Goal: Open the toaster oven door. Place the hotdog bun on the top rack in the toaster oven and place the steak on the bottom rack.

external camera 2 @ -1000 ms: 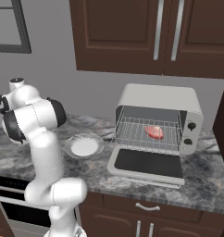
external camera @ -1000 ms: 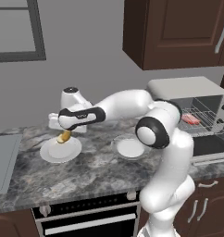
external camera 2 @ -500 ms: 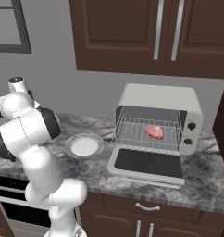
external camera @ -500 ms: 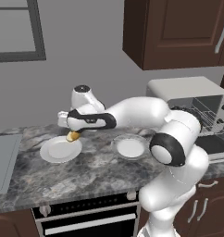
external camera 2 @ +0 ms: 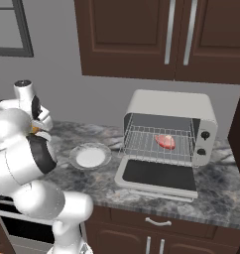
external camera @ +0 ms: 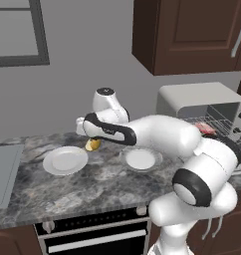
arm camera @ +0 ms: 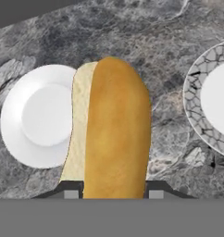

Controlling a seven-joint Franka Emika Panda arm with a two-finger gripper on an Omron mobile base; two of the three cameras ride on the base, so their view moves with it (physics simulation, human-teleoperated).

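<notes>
No readable text, label, brand, number or sign anywhere. Blank on the toaster oven (external camera 2: 167, 130), its two knobs unmarked. Nothing printed on the bench or the cabinets.

Golden hotdog bun (arm camera: 114, 134) lifted; pink steak (external camera 2: 165, 142) on oven rack.

The counter (external camera: 92, 184) was seen as polished grey veined stone. The hotdog bun (arm camera: 115, 134) looked matt and smooth-crusted. Thin silver wire formed the top rack (external camera 2: 159, 146); the cabinets (external camera 2: 161, 37) appeared as dark satin wood.
</notes>
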